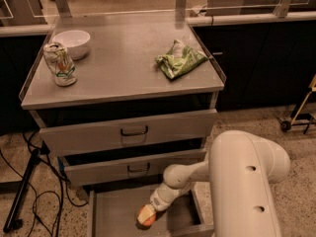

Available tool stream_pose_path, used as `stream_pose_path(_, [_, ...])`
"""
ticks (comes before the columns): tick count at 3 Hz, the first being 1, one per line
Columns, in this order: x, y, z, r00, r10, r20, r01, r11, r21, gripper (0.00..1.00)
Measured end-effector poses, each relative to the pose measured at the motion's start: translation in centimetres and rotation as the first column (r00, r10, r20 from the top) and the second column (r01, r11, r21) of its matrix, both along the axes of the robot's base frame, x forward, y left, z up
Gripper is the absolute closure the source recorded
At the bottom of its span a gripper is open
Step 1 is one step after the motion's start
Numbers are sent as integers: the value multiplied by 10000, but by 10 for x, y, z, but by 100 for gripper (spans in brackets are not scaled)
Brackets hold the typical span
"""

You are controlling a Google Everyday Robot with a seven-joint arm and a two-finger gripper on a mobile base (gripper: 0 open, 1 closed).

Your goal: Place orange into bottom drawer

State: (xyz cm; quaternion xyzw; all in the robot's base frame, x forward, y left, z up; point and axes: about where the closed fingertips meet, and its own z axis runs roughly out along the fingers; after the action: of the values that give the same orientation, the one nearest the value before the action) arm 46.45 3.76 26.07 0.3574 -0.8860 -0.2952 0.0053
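Speckled floor (256, 125), dark cabinets (256, 58) behind, grey metal cabinet (123, 68), dim warm light

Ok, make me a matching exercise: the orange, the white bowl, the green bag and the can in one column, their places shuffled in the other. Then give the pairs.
1. orange
2. white bowl
3. green bag
4. can

A. right part of the cabinet top, as the camera sees it
B. back left corner of the cabinet top
C. at the tip of the gripper, over the open bottom drawer
D. left part of the cabinet top, just in front of the white bowl

Pairs: 1-C, 2-B, 3-A, 4-D.
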Motion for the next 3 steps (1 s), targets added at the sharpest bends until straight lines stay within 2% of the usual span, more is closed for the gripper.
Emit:
stream_pose_path(1, [0,1,-5,9999,-105,-78,105,9999,-27,100])
stream_pose_path(2, [1,2,-23,9985,-513,-201,511,9986,-125,100])
stream_pose_path(3, [10,1,-64,9883,-1444,-488,1416,9883,-560,100])
